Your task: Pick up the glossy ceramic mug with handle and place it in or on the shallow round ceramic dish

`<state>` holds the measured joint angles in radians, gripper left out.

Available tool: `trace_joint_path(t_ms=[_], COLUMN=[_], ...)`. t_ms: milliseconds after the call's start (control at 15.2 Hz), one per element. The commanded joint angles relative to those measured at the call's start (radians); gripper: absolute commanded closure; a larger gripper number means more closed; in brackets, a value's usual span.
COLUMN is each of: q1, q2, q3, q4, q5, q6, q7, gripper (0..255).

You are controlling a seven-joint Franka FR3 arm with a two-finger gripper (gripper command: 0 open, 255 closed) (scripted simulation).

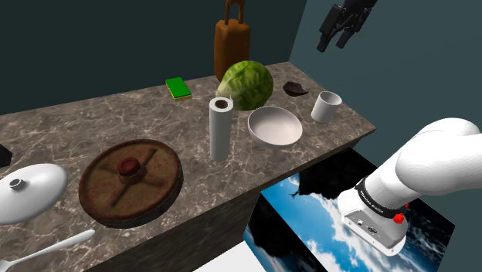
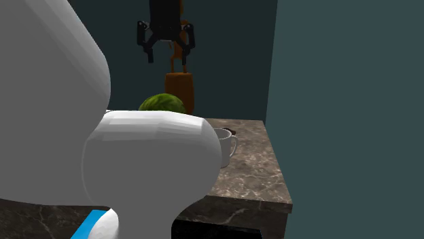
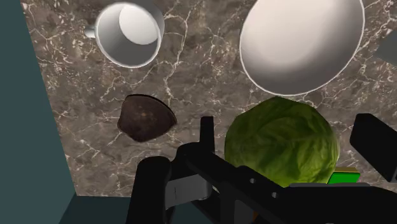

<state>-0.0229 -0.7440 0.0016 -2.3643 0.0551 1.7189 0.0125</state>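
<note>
On the marble bench (image 1: 93,124), a green cabbage (image 1: 246,83) sits near the white dish (image 1: 275,126); the white mug (image 1: 326,107) stands upright beside the dish, at the bench corner. High above, the gripper (image 1: 332,40) hangs open and empty.

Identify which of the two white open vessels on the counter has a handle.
The small, tall-sided mug, its handle sticking out from its side; the wider shallow dish beside it has none.
</note>
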Motion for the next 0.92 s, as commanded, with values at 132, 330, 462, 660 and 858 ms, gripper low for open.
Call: trace_joint_path(t_ms=[132, 330, 462, 660, 858], q1=[-0.008, -0.021, -0.032, -0.051, -0.073], q2=[-0.002, 0.004, 0.013, 0.037, 0.073], q3=[-0.012, -0.031, -0.045, -0.067, -0.091], q4=[-0.058, -0.141, -0.191, -0.261, -0.323], q5=[-0.018, -0.046, -0.067, -0.101, -0.137], q6=[0.043, 0.111, 0.159, 0.235, 0.317], q7=[-0.022, -0.055, -0.076, -0.108, -0.138], gripper=[0, 0, 0, 0, 0])
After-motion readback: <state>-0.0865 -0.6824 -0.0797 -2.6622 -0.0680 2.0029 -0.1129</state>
